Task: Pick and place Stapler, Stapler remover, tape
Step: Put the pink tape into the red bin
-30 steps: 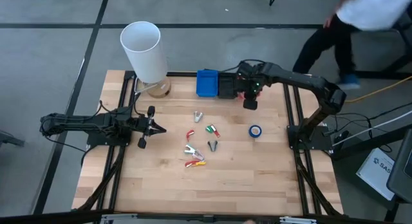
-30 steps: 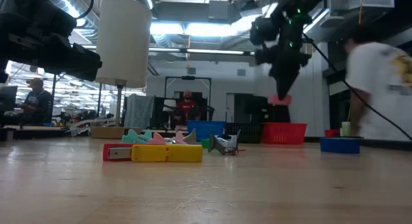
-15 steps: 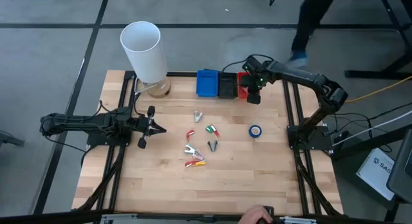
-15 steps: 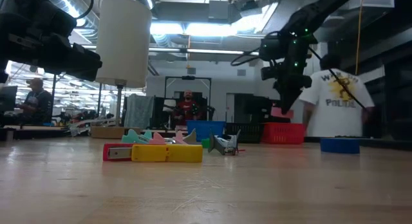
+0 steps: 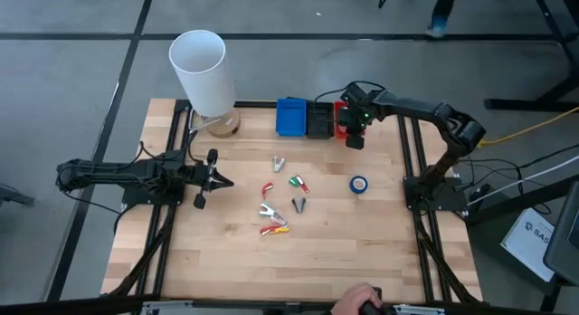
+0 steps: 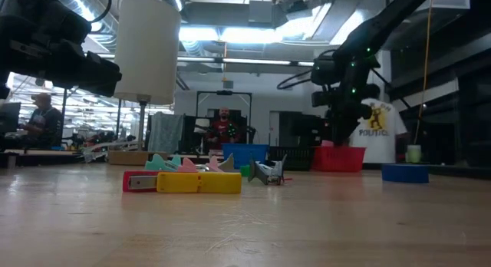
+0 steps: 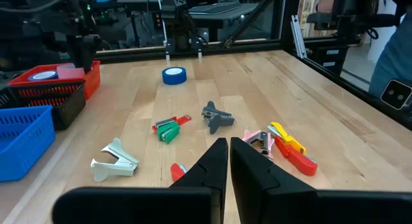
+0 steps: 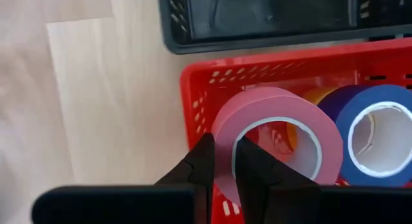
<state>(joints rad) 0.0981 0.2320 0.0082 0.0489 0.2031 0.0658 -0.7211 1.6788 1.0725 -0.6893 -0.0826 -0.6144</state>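
Right claw [image 8: 219, 161] pinching the pink tape [image 8: 277, 137] over the red basket [image 8: 199, 89].

The claw's two fingers are closed on the wall of the pink roll, which hangs inside the red basket, just beside a blue tape [image 8: 380, 130] that already lies in it, with a bit of yellow showing between them. In the overhead view the right claw [image 5: 355, 134] is over the red basket [image 5: 342, 119], which stands at the back of the counter [image 5: 344, 252] touching a black basket [image 5: 318, 121], with a blue basket [image 5: 290, 117] on that one's far side. Another blue tape [image 5: 359, 184] lies on the counter, nearer the front than the red basket and apart from it. The staple removers [image 5: 278, 164] and a stapler [image 5: 274, 229] lie farther from the red basket, mid-counter. The left claw [image 5: 220, 179], closed and empty, waits beside them.
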